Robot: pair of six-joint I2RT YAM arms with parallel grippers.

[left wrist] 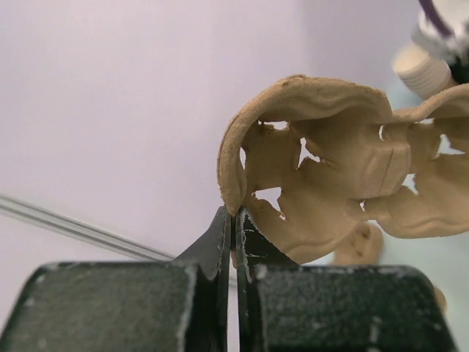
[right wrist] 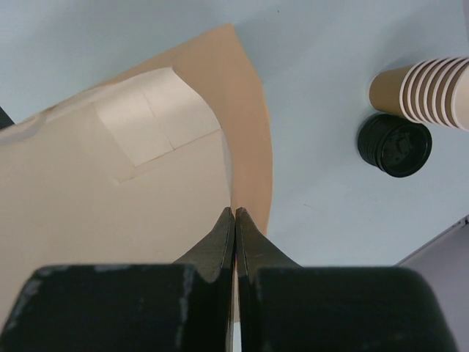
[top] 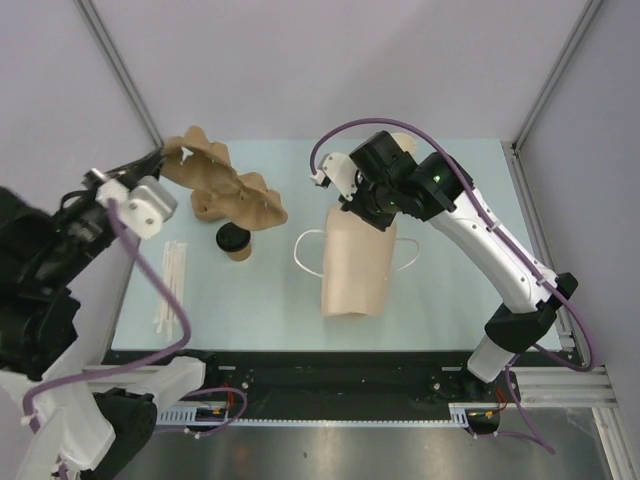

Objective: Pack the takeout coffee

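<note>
The coffee [top: 235, 241] is seen upright on the table [top: 440, 300], near the carrier [top: 225, 185] and left of the bag [top: 357, 265], and is touched by neither gripper. The carrier's edge is pinched by the closed left gripper [left wrist: 234, 214]. The bag's rim is clamped by the right gripper [right wrist: 234, 213]. 1 stack of cups [right wrist: 432, 92] is laid beside the black lids.
</note>
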